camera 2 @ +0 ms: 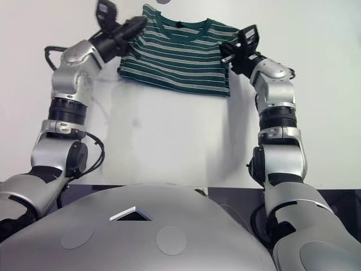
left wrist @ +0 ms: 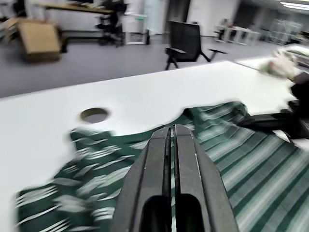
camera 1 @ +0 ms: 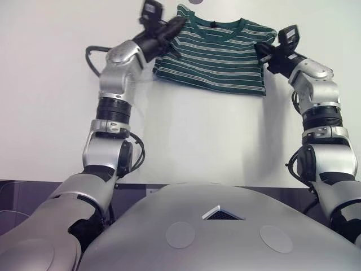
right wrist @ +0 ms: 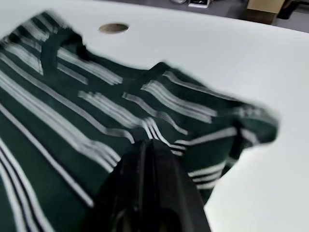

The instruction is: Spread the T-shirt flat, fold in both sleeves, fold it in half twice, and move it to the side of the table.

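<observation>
A dark green T-shirt (camera 1: 214,56) with white stripes lies at the far side of the white table (camera 1: 197,141), collar away from me and its lower part folded up. My left gripper (camera 1: 179,22) is at the shirt's left shoulder and sleeve. Its fingers (left wrist: 159,159) are pressed together over the cloth (left wrist: 251,159), and I see no fabric between them. At the shirt's right edge, by the other sleeve, is my right gripper (camera 1: 260,52). Its dark fingers are shut, and the right gripper's tips (right wrist: 145,144) sit low against the striped fabric (right wrist: 72,121).
A round cable hole (left wrist: 94,115) is in the table just beyond the collar. The table surface between the shirt and me is bare white. Behind the table is an open room with a chair (left wrist: 186,41) and cardboard boxes (left wrist: 41,36).
</observation>
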Tool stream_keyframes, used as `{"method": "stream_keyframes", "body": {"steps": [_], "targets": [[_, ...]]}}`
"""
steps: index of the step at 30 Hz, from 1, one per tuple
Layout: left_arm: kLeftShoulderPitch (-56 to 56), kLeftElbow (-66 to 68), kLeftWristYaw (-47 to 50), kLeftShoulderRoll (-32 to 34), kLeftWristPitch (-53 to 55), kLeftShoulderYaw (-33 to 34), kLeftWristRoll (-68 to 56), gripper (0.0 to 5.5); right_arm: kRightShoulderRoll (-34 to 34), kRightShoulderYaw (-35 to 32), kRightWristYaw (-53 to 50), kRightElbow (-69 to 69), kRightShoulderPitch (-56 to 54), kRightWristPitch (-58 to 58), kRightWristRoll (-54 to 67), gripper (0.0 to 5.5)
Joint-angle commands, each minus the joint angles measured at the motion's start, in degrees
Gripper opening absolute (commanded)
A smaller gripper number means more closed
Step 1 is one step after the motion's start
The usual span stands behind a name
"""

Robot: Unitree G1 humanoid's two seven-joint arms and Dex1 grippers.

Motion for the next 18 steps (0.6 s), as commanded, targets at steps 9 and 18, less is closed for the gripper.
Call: {"method": "stream_keyframes", "body": {"steps": [9,18], "targets": [[-3.98,12.3,0.62,14.76,-5.93,-16.94,24.91,0.0,-11.75,22.16,25.85,-46.35,14.85,20.44,-1.79,0.02],[-9.87,9.82,1.89,17.76,-24.87,-3.53,16.95,0.28,-6.85,2.65,14.62,-62.39,8.32,39.75,8.41,0.54]]}}
